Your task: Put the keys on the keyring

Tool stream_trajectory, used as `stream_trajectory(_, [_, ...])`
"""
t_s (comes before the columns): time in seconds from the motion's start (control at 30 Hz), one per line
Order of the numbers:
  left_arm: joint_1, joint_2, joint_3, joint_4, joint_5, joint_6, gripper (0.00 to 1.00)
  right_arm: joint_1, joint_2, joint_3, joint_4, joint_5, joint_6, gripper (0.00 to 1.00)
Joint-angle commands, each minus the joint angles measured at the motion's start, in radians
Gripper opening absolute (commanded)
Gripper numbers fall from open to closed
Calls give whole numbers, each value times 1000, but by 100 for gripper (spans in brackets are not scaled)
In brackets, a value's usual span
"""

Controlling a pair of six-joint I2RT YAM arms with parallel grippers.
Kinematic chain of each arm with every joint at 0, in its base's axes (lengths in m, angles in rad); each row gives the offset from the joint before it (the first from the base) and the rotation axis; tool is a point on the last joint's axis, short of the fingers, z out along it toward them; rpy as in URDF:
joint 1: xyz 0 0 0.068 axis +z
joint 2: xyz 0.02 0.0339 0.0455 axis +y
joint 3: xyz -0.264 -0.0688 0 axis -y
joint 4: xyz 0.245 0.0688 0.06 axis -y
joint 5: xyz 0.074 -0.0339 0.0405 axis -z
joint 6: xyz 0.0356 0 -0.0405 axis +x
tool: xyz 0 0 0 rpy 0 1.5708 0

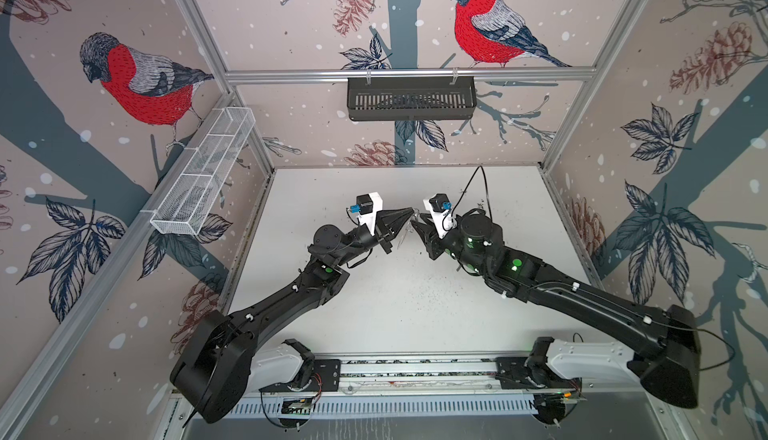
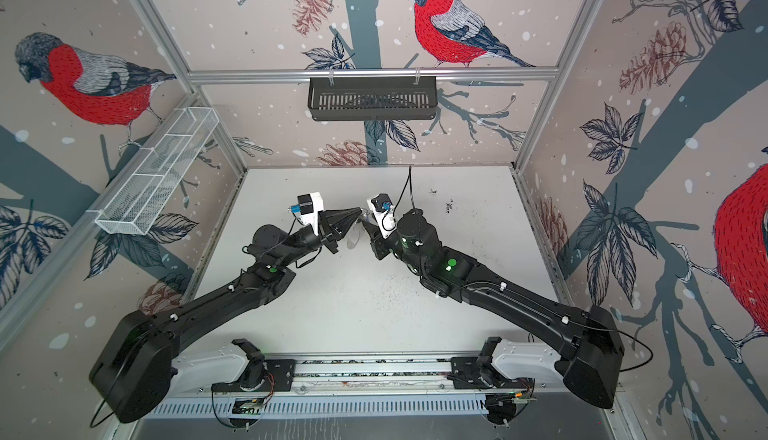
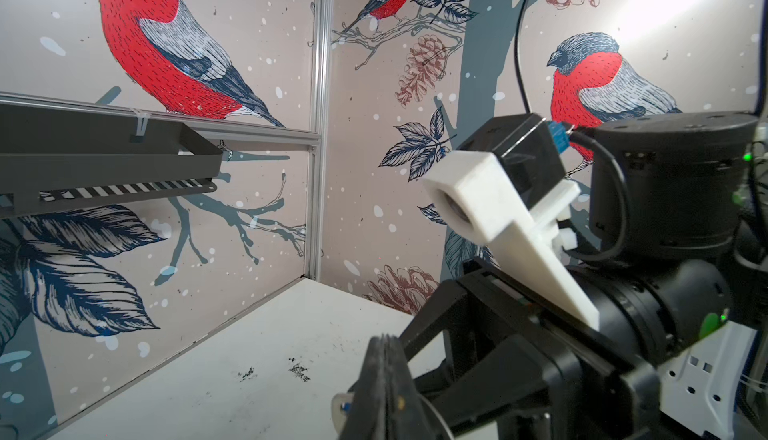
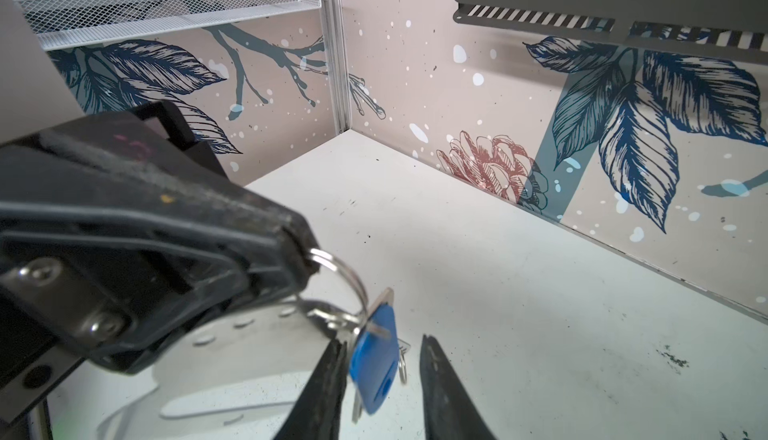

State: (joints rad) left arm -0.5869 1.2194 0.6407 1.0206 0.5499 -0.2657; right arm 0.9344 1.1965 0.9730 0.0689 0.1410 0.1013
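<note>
Both top views look steeply down from above the front onto the whole table point(image 1: 415, 313) (nearly equal framing). Each wrist camera rides low and close, facing the back corners; both catch the black shelf point(image 3: 104, 159).

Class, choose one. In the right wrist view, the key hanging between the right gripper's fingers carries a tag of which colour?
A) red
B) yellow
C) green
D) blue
D: the blue tag hangs from the metal ring pinched by the left gripper, between the right gripper's open fingers.
</note>
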Motion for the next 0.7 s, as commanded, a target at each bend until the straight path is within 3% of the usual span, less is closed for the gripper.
stream_trajectory(0.0, [-2, 2, 4, 75, 37, -17, 0, -11, -5, -5, 59, -19, -12, 30])
stream_trajectory(0.37, [-2, 9, 0, 102, 19, -25, 0, -25, -38, -27, 82, -61, -18, 3])
stream_trajectory(0.67, [-1, 28, -15, 174, -21, -68, 0, -4, -52, -53, 97, -75, -31, 0])
